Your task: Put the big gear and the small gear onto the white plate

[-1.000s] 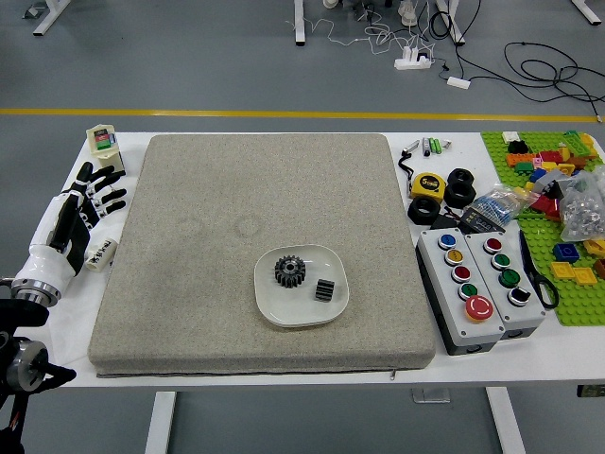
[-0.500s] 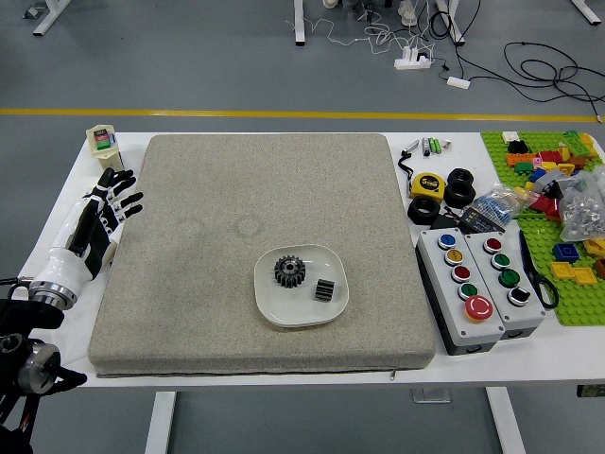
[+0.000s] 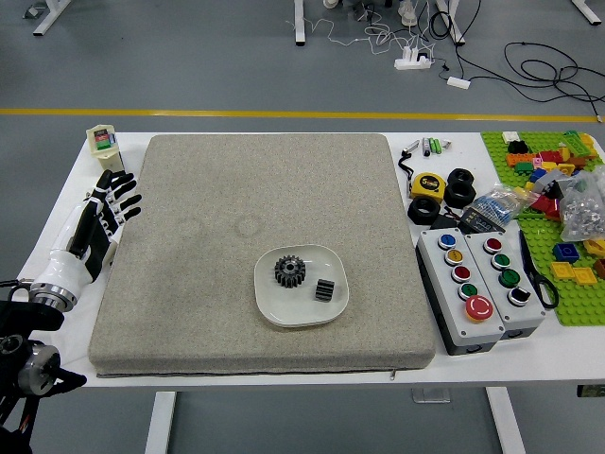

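So we've got both parts on the plate rn: the big gear (image 3: pixel 290 275) sits left of centre, the small gear (image 3: pixel 324 290) just to its right and a bit nearer, w/ a narrow gap b/w them. The white plate (image 3: pixel 283 308) is on the near half of the grey pad (image 3: pixel 198 284), right of the pad's middle. Gears + plate haven't budged vs a sec ago.

What did change: our left hand (image 3: pixel 98 225) has shifted right since then, now by the pad's left edge, but it's barely moved in the last half sec. Fingers are spread wide, nothing in them, well apart from the plate. No sign of our right arm.

Imo that means the job's basically done, no more placing needed. Next we'd prob just park the hand clear; only risk we see is reaching back in and knocking a gear for no reason.

Further right, fwiw, there's a yellow tape measure (image 3: pixel 428 185), then the button boxes (image 3: pixel 463 317) on the white table (image 3: pixel 378 380), none of it in play.
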Robot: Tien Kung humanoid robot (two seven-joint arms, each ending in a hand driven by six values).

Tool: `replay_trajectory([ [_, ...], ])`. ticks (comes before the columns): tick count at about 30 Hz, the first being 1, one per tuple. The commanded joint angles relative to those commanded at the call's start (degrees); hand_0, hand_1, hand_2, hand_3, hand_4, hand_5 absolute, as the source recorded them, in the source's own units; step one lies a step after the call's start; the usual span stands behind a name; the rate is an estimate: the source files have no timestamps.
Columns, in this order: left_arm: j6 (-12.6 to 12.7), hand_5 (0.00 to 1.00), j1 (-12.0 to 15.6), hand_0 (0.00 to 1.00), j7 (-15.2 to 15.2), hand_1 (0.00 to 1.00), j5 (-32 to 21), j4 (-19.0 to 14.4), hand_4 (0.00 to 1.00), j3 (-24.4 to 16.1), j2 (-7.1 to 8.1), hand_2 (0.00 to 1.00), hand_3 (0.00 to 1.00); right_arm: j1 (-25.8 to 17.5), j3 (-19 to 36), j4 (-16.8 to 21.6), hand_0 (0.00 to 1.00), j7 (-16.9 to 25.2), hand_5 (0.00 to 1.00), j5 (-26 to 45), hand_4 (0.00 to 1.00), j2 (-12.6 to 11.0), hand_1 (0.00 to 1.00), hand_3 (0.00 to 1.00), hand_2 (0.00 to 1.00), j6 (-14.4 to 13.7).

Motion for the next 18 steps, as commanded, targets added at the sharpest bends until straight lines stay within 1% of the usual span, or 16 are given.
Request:
replay_trajectory([
  [2,0.7,0.967,0.0,0.846,-0.3,0.886,-0.1,0.1,0.922,0.1,0.0,0.947,0.873,0.0,-0.1,0.0,0.61,0.0,0.717,0.1,0.777,0.0,0.612,0.572,0.704,0.0],
  [3,0.8,0.962,0.0,0.858,-0.4,0.92,-0.2,0.1,0.924,0.1,-0.01,0.977,0.889,0.0,-0.1,0.0,0.61,0.0,0.717,0.1,0.777,0.0,0.612,0.572,0.704,0.0],
  [6,2.0,0.962,0.1,0.858,-1.0,0.92,-0.4,0.4,0.924,0.2,0.0,0.977,0.889,-0.1,-0.1,0.0,0.61,0.0,0.717,0.2,0.777,0.0,0.613,0.571,0.704,0.0],
  [9,2.6,0.962,0.2,0.858,-1.3,0.92,-0.4,0.5,0.924,0.3,0.02,0.977,0.889,-0.2,-0.1,0.0,0.61,0.0,0.717,0.1,0.777,0.0,0.613,0.571,0.704,-0.1],
  [10,2.6,0.968,0.2,0.875,-1.3,0.93,-0.4,0.5,0.925,0.3,0.02,0.994,0.91,-0.2,-0.1,0.0,0.61,0.0,0.717,0.1,0.776,0.0,0.612,0.572,0.704,-0.1],
  [18,2.5,0.986,0.4,0.879,-1.3,0.936,-0.1,0.6,0.924,0.4,-0.05,0.998,0.911,-0.4,-0.1,0.0,0.61,0.0,0.717,0.0,0.776,0.0,0.613,0.572,0.704,-0.1],
])
